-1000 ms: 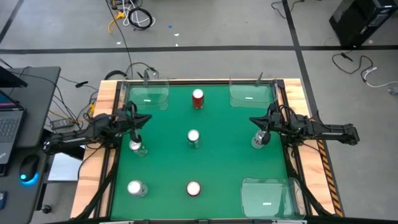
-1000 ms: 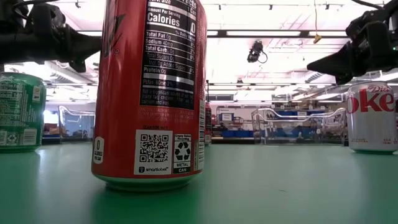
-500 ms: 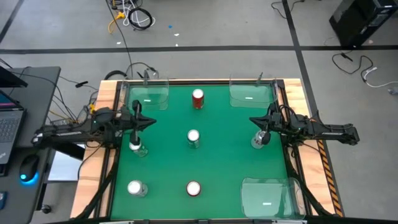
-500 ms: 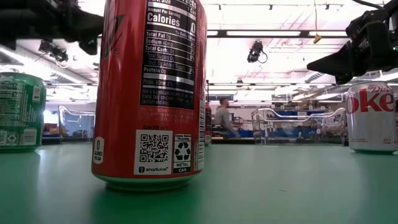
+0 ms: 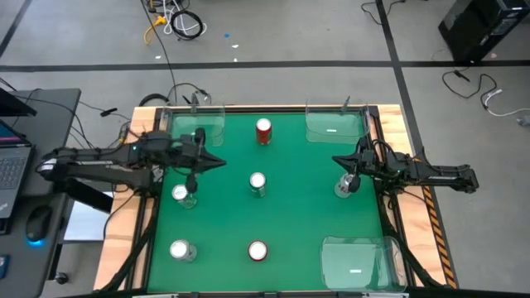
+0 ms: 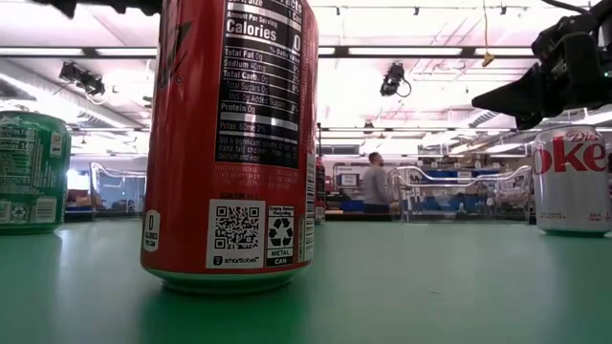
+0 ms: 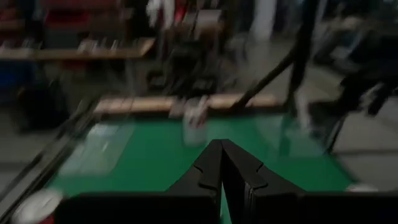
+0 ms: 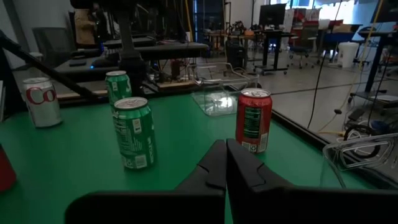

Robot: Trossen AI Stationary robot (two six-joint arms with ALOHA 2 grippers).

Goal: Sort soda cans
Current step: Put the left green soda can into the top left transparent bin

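**Sorting not begun: all six cans on the mat, trays empty**

Six soda cans stand upright on the green mat (image 5: 215, 223), none in a tray. From above: red can (image 5: 263, 131) at the far edge, midway between the two far trays; green can (image 5: 257, 185) at centre; second green can (image 5: 181, 195) on the left; silver can (image 5: 180, 250) at near left; red can (image 5: 257, 251) at near centre; Diet Coke can (image 5: 344, 187) on the right. Three clear plastic trays sit at far left (image 5: 197, 126), far right (image 5: 334, 124) and near right (image 5: 358, 261); nothing shows inside any. By my reading all the sorting is still to do.

Left gripper (image 5: 217, 162) is raised above the mat, between the left green can and the centre one, touching neither; jaws pressed together, nothing held. Arm reaches in from the left edge, roughly level.

Right gripper (image 5: 338, 160) hangs just beside the Diet Coke can, on its far side, jaws closed and empty. Arm stretched in from the right edge.

A person (image 6: 379, 182) stands far off in the room behind.
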